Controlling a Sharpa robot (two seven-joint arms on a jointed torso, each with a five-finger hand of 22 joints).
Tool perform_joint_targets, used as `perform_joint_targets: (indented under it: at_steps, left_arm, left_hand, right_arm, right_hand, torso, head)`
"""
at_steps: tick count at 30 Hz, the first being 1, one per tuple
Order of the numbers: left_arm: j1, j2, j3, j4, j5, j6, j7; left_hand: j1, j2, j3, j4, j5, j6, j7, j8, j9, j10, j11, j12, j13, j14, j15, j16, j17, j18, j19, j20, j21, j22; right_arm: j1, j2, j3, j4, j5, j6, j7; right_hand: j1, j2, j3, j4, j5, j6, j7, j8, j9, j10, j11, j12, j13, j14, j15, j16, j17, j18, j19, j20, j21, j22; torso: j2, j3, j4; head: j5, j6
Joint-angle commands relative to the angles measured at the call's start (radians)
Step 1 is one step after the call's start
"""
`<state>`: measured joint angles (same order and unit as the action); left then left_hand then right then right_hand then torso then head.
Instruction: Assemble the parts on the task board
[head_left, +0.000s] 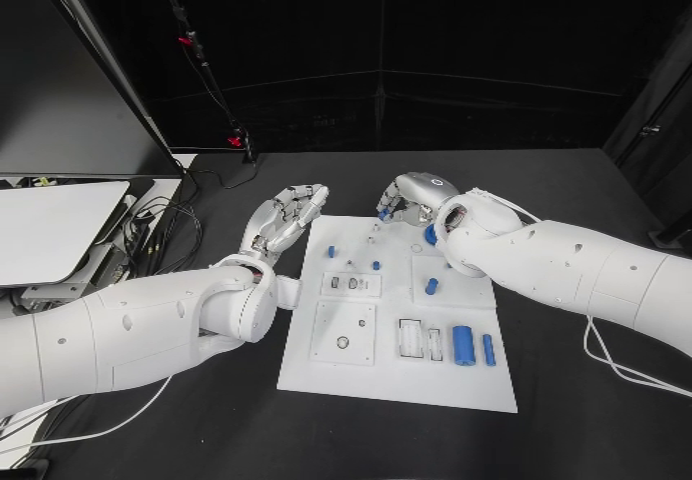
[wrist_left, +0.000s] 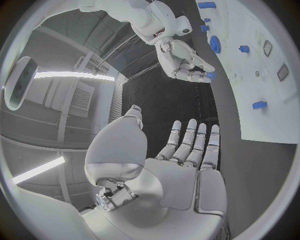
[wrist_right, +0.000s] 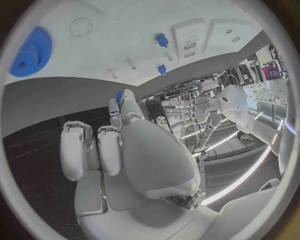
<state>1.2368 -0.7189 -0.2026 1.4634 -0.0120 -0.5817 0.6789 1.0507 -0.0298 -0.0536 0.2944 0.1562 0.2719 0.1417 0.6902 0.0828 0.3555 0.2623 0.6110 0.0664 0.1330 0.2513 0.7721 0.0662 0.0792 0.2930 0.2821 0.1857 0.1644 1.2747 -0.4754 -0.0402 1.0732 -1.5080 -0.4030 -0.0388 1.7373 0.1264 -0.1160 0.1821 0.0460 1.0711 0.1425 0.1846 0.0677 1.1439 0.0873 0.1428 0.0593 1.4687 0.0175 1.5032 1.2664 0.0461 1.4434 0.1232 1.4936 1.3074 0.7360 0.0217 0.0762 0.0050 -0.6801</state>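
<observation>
The white task board (head_left: 397, 375) lies mid-table. My right hand (head_left: 414, 192) hovers at the board's far edge, its fingertips pinching a small blue part (head_left: 385, 212); the part also shows at those fingertips in the left wrist view (wrist_left: 210, 75) and the right wrist view (wrist_right: 119, 95). A blue gear (head_left: 430, 234) sits just beside that hand, partly behind my right arm. My left hand (head_left: 289, 215) is off the board's far left corner, fingers straight and apart, holding nothing (wrist_left: 187, 150). A blue cylinder (head_left: 463, 344) and a thinner blue pin (head_left: 489, 349) lie near the board's right side.
Small blue pegs (head_left: 330, 251) (head_left: 375, 266) (head_left: 431, 286) stand on the board's far half. A dark monitor (head_left: 72, 90), a white panel (head_left: 51, 230) and loose cables (head_left: 159, 225) crowd the table's left side. A stand with red clips (head_left: 231, 140) rises behind.
</observation>
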Motion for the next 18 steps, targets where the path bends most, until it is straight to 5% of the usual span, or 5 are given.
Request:
perform_joint_targets:
  at_steps: [1, 18]
  left_arm:
    - [0.001, 0.002, 0.001, -0.001, -0.007, 0.011, 0.298]
    - [0.001, 0.009, 0.001, 0.002, -0.007, 0.017, 0.295]
  left_hand:
    - [0.001, 0.01, 0.007, 0.0, 0.006, 0.0, 0.155, 0.006, -0.001, -0.002, 0.0, 0.003, -0.001, -0.003, 0.003, 0.006, -0.001, 0.017, -0.006, -0.002, 0.006, -0.001]
    - [0.002, 0.012, 0.008, 0.0, 0.008, 0.0, 0.155, 0.006, -0.001, -0.003, 0.0, 0.004, -0.001, -0.003, 0.003, 0.006, -0.001, 0.017, -0.007, -0.002, 0.006, -0.001]
  right_arm:
    - [0.002, 0.013, 0.001, -0.024, 0.001, 0.021, 0.02]
    - [0.002, 0.06, 0.001, -0.105, 0.001, 0.076, 0.0]
  right_hand:
    - [0.012, -0.001, 0.006, 0.001, 0.003, 0.007, -0.001, -0.002, 0.003, 0.008, -0.002, -0.006, 0.0, 0.049, -0.006, -0.003, 0.001, 0.002, 0.003, -0.002, -0.004, 0.059]
    - [0.012, -0.003, 0.009, 0.008, 0.003, 0.008, 0.001, -0.009, 0.002, 0.011, -0.001, -0.019, 0.0, 0.049, -0.006, -0.004, -0.001, 0.002, 0.002, -0.002, -0.005, 0.057]
  torso:
    - [0.005, 0.0022, 0.0036]
    - [0.018, 0.0014, 0.0163]
  head:
    - [0.004, 0.002]
    - [-0.003, -0.003]
